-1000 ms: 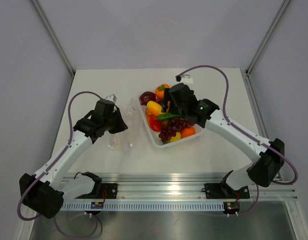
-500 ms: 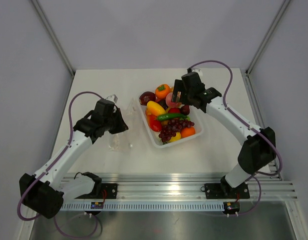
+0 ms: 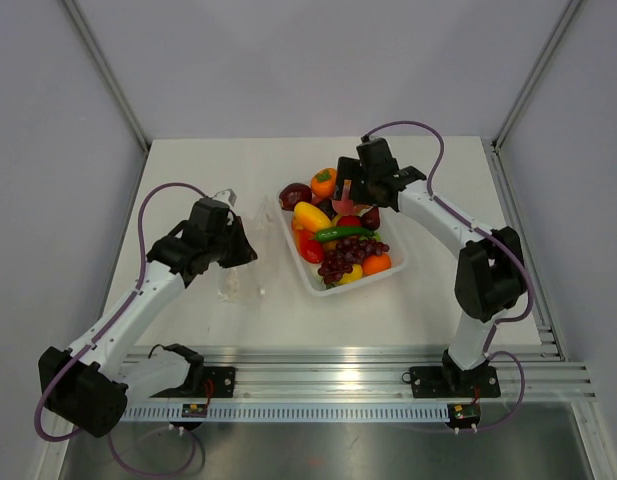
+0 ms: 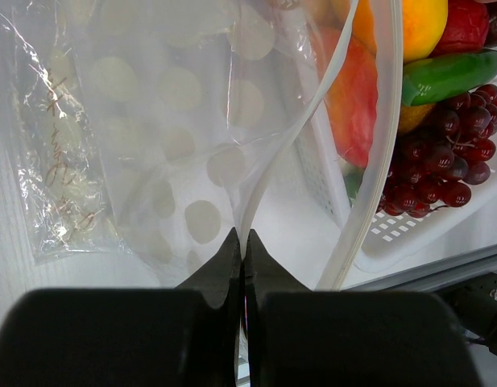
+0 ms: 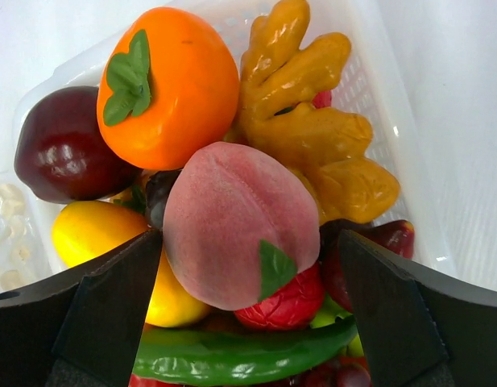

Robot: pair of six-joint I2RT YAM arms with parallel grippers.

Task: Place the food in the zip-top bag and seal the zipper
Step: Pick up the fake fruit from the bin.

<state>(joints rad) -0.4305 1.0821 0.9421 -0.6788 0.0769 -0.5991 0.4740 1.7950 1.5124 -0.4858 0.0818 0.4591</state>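
Note:
The clear zip-top bag lies left of the tray. My left gripper is shut on its zipper strip, and the bag's mouth gapes toward the tray. The food fills the white tray: orange persimmon, dark red apple, yellow pepper, green chili, purple grapes. My right gripper is open above the tray's far end. A pink peach sits between its fingers, with a gap on both sides.
A ginger root and a red strawberry crowd the peach. A crinkly part of the bag lies on the left. The aluminium rail runs along the near table edge.
My right arm has swung from the tray's middle to its far end and its jaws have widened around the peach. The left gripper and the bag have not moved.

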